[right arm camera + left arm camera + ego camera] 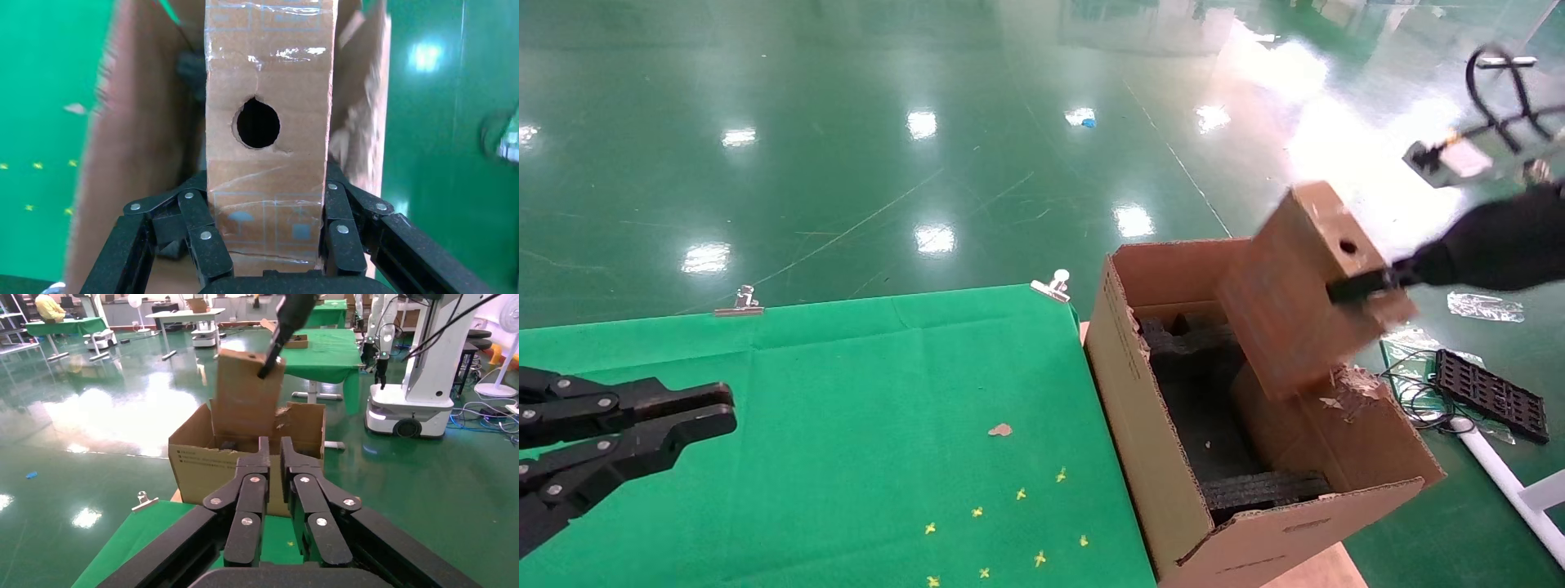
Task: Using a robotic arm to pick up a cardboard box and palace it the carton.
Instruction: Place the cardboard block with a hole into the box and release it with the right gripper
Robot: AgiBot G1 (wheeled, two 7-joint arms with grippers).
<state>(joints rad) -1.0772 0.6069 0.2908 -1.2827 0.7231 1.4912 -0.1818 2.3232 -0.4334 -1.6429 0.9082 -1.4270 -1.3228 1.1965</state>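
Head view showed your right gripper (1369, 286) clamped on the cardboard box (1295, 294) — tilted, long axis slanting down into the carton (1173, 457), directly above its foam-lined opening. Your left gripper (711, 412) rested closed, well apart from the carton.

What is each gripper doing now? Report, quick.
Left gripper: shut, empty, parked over the green table.
Right gripper: shut on the cardboard box, above the carton.

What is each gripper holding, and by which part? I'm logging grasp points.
The right gripper clamps the cardboard box across its narrow holed edge, above the carton. The left gripper holds nothing.
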